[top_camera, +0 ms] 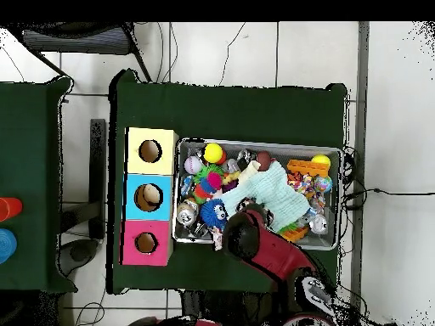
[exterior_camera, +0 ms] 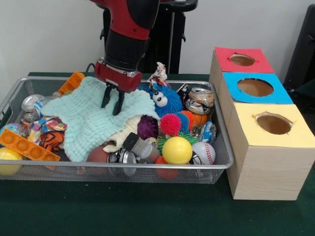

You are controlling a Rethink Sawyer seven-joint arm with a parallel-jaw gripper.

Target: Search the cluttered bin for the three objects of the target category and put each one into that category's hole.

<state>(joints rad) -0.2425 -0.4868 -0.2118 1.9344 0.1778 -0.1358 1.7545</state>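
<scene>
Green table, wire bin point(exterior_camera: 224, 164) | we see gripper point(exterior_camera: 112, 102) narrowly open, tips on mint cloth point(exterior_camera: 93, 123), holding nothing | tiger toy point(exterior_camera: 50, 140) left of cloth, cream toy point(exterior_camera: 123, 135) under cloth's right edge | red hole point(exterior_camera: 242, 60) right of bin

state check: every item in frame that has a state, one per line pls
gripper: open, tips down on the cloth
mint knitted cloth: spread over the toys, rumpled
wire bin: full, cluttered
red-panelled hole: nothing visible inside
yellow-panelled hole: nothing visible inside
blue-panelled hole: pale object inside
drink can: crushed
tiger-striped toy: in bin, partly buried
</scene>
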